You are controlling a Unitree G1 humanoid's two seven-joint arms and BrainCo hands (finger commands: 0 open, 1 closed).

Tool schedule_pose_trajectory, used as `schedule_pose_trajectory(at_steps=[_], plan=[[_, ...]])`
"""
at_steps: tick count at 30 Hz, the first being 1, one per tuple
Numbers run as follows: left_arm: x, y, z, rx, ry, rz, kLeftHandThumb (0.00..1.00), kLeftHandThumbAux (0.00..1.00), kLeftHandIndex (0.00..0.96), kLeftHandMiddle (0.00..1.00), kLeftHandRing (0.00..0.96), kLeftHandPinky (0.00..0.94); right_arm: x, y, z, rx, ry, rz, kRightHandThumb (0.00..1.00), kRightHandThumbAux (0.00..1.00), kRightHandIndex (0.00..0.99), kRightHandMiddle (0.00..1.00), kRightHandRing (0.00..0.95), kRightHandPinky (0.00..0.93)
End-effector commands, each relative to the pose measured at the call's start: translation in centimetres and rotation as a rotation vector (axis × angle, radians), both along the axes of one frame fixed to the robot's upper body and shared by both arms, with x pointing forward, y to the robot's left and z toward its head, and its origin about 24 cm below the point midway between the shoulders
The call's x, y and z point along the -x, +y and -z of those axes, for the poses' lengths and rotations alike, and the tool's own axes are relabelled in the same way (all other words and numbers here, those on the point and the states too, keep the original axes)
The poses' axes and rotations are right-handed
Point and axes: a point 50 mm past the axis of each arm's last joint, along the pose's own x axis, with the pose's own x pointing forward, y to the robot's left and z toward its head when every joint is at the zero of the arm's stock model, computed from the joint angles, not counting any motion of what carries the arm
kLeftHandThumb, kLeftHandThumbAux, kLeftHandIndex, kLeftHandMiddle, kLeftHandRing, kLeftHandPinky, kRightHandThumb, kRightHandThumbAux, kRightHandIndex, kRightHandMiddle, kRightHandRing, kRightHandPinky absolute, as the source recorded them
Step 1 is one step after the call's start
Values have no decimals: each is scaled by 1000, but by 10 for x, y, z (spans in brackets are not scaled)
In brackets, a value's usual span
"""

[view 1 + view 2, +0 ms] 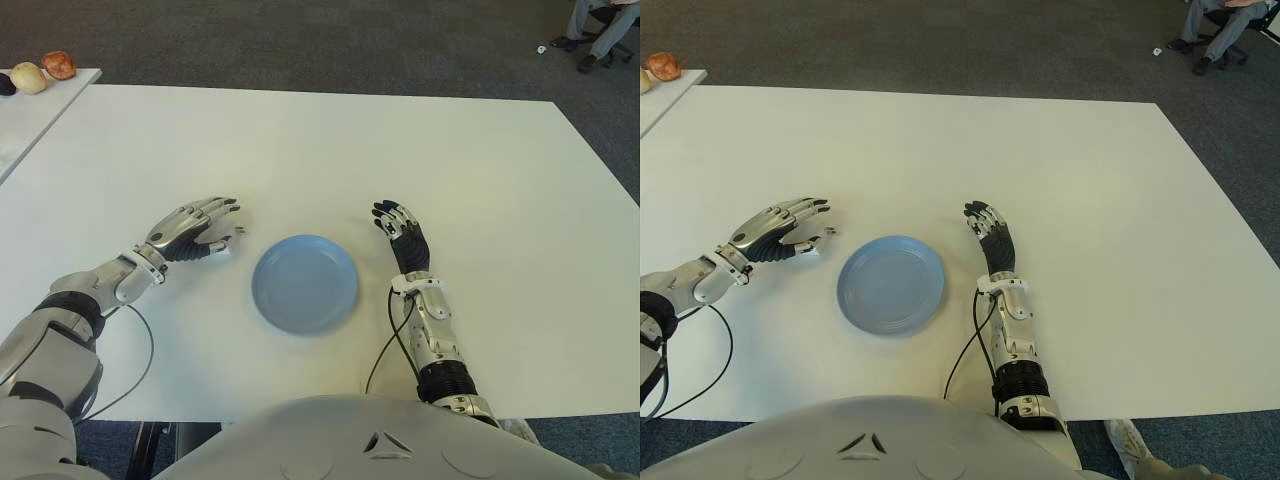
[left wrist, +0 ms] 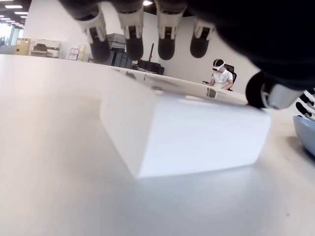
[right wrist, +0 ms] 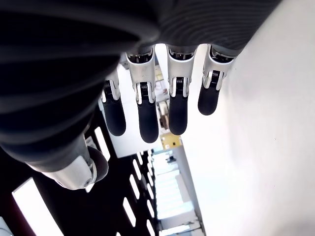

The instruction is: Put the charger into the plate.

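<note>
The charger [image 2: 182,135] is a white block lying on the white table [image 1: 330,150], just left of the empty blue plate [image 1: 305,283]. In the eye views only its corner [image 1: 224,249] shows beside the thumb. My left hand [image 1: 205,228] arches over it with fingers [image 2: 133,34] spread above its far edge and the thumb off its end; no closed grip shows. My right hand [image 1: 400,228] shows just right of the plate, palm facing the plate, its fingers [image 3: 147,108] partly curled and holding nothing.
A second white table [image 1: 40,105] at the far left carries several small round items [image 1: 45,70]. A seated person's legs [image 1: 600,30] show at the far right on the carpet. Black cables [image 1: 385,345] trail from both wrists toward the near edge.
</note>
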Motion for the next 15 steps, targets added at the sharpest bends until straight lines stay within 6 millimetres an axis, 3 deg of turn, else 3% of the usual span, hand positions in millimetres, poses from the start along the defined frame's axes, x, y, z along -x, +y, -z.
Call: schedule_pose_trajectory(at_steps=[1,15], plan=[[19,4,21,-118,131,57,173,418,0,0,0,0,17,4,25,-13,147,20,0,657,250,285,222,176],[20,4,16,-169,112,151,224,325,0,0,0,23,15,7,25,-15,144,21,0,669,262,297,237,190]])
